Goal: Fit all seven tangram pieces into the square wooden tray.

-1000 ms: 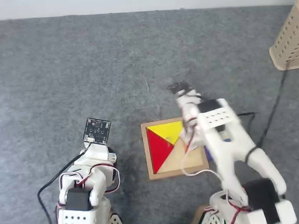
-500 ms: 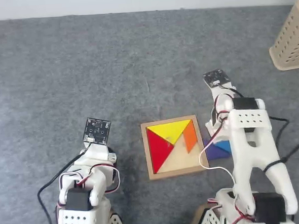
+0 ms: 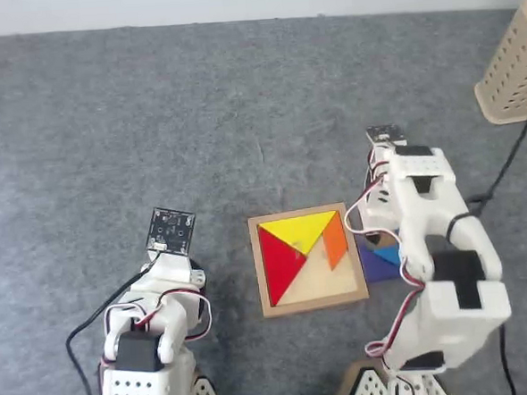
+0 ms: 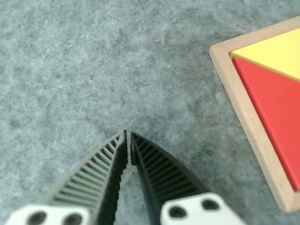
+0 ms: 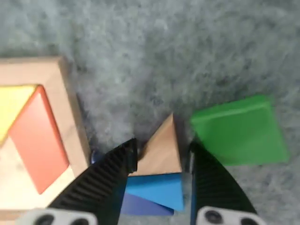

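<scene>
A: What does the square wooden tray [image 3: 257, 269] look like?

B: Pale wood with a raised rim. It lies flat on the grey, felt-covered counter [image 3: 152, 124], between the two arms. Its sides run almost square to the counter, turned only slightly.

A: And what is in it?

B: Three pieces. A yellow triangle [image 3: 301, 229] has its long side along the far rim, with its tip pointing near, toward the middle. A red triangle [image 3: 278, 259] has its long side along the left rim, tip pointing right. An orange parallelogram [image 3: 335, 242] lies by the right rim, its long axis running far to near, and it touches the yellow one. The near right part of the tray floor is bare wood.

A: The other pieces?

B: They are on the counter just right of the tray. A tan triangle [image 5: 161, 159] sits with its base against a blue piece [image 5: 157, 187], and a purple piece [image 5: 140, 205] touches the blue one. A green square [image 5: 239, 131] lies just beside the tan triangle, apart from it.

A: The hands?

B: The right hand [image 5: 163, 149] is low over those pieces, its fingers spread to either side of the tan triangle. The triangle's tip points out along the fingers, away from the wrist. I cannot tell whether they press it. The left hand [image 4: 127, 137] has its fingers pressed together, over bare counter left of the tray.
</scene>
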Controlling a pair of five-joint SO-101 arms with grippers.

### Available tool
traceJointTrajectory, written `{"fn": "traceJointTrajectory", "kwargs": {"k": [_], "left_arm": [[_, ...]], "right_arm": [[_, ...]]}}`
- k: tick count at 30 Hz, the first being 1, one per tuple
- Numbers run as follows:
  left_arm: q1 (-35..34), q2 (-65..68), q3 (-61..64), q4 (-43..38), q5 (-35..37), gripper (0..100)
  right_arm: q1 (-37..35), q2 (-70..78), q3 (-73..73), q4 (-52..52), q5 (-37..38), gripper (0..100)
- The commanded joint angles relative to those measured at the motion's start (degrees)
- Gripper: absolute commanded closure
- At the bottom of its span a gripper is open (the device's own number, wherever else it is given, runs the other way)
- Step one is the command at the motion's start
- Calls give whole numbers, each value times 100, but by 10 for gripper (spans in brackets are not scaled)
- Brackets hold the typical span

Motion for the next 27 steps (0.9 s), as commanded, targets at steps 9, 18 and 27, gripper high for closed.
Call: {"fn": "traceJointTrajectory", "kwargs": {"k": [9,18,27], "left_arm": [[-35,-123,-110,35,26,988],[-35,-123,-110,35,26,988],[-35,-123,-110,35,26,988]], "right_arm": [[101,57,-492,-92,-70,963],[92,-1314,-466,-31,-62,976],[-48,-2070,492,215,193,923]]}}
